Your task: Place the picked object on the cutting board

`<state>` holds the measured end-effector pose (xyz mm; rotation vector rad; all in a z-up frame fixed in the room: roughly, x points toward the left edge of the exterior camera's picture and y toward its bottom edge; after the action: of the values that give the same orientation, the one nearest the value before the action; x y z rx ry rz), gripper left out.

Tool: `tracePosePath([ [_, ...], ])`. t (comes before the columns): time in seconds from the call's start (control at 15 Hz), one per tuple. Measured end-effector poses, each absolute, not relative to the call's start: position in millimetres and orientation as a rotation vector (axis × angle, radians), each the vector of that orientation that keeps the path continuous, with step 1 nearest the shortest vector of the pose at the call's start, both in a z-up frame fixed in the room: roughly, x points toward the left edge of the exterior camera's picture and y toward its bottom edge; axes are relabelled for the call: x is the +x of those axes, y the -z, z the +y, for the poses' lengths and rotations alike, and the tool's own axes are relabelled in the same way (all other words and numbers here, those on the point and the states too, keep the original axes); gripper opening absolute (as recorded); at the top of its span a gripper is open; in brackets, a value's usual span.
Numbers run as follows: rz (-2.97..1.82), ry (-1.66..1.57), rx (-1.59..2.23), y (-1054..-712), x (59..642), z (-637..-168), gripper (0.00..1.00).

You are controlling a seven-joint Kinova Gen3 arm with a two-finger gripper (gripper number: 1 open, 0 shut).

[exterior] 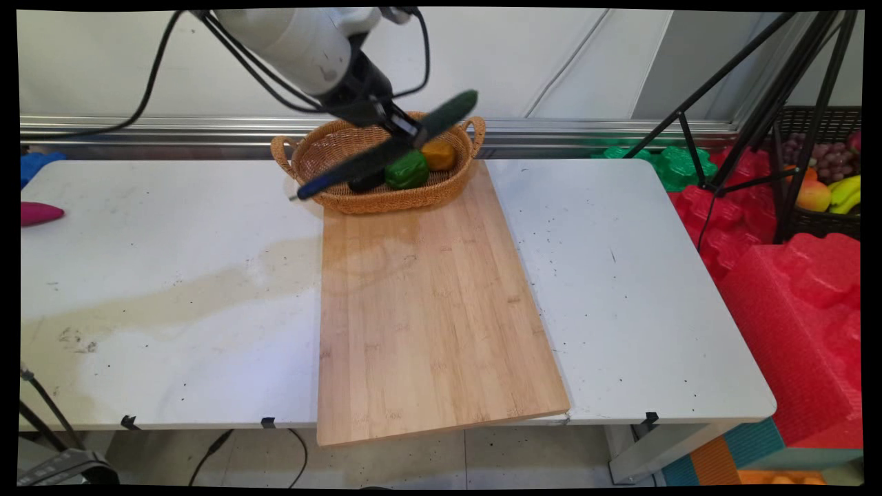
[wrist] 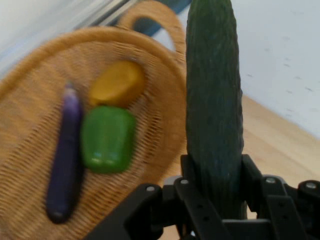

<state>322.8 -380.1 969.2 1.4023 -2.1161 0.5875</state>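
My gripper (exterior: 408, 136) is shut on a long dark green cucumber (exterior: 448, 114), held slanted in the air above a woven basket (exterior: 386, 204) at the table's far side. In the hand view the cucumber (wrist: 212, 90) rises between the fingers of the gripper (wrist: 214, 176). Inside the basket (wrist: 165, 75) lie a green pepper (wrist: 107, 139), a yellow pepper (wrist: 117, 82) and a purple eggplant (wrist: 65, 160). The main view shows the green pepper (exterior: 406, 170), yellow pepper (exterior: 439, 155) and eggplant (exterior: 365, 183) below the cucumber. A wooden cutting board (exterior: 427, 310) lies in front of the basket.
A magenta object (exterior: 38, 213) and a blue one (exterior: 34, 165) sit at the table's left edge. Right of the table stand a black tripod (exterior: 751, 131), red foam blocks (exterior: 792, 296) and a dark crate of fruit (exterior: 823, 172).
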Motion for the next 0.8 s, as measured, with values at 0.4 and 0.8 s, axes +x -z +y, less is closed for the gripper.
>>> tracePosePath([
  [0.4,-2.137,-0.466,1.404,-943.0,274.3,-346.2,0.00],
  [0.8,-2.169,-0.386,1.404,-908.0,241.0,-327.6,0.00],
])
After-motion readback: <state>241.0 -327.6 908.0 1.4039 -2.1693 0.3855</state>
